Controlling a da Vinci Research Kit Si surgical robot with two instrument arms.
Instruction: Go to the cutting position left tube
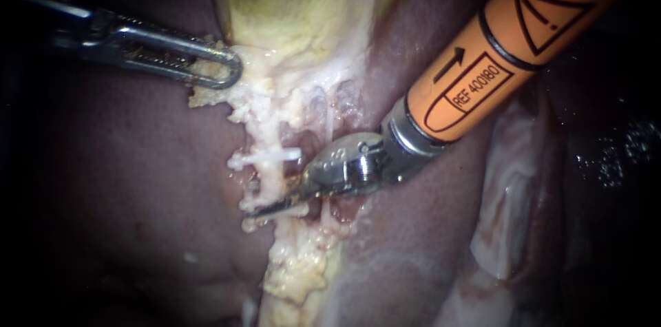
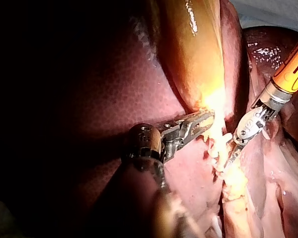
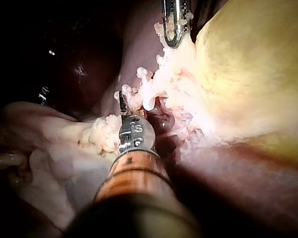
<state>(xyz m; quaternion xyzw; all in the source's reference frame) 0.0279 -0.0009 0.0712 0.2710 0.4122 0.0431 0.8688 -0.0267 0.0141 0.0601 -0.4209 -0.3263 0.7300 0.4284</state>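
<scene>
The yellowish gallbladder lies on the dark liver, and everything that matters sits at its narrow end. There the wall frays into ragged pale tissue.

The left instrument comes in across the liver, and its looped jaws are clamped on the edge of that pale tissue right at the gallbladder's neck. The left wrist view shows the same hold, with the jaws biting the fringe just under the gallbladder.

Further from the gallbladder, the left tube runs on as a whitish strand. A white clip sits across it.

The right instrument, orange-shafted with a steel wrist, reaches in from the gallbladder's other side. Its thin blades are parted, one showing as a dark sliver laid against the left tube just beyond the clip, on the side away from the gallbladder. From its own arm's camera the blade tip stands among the pale knobbly tissue.
</scene>
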